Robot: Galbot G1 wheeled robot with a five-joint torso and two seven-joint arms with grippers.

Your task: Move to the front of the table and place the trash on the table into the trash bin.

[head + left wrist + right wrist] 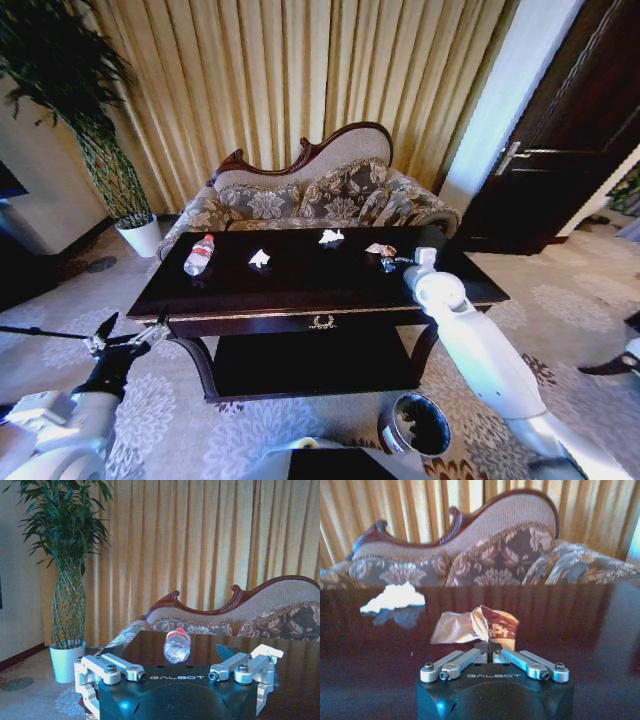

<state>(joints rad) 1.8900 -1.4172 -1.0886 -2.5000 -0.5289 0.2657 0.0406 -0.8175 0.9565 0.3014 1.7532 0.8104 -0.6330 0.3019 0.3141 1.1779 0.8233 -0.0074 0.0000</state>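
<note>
Crumpled wrapper, tan w/ red-brown print, lay on the table near its right back corner; the pinched edge was hidden behind the right gripper, fingers closed on it. Bottle lay far left. Left gripper hung off the table's left end, fingers spread open.

Right arm stretched forward, right gripper low, fingers pinched together on a crumpled wrapper. Left arm bent low at the side, left gripper spread wide, holding nothing.
</note>
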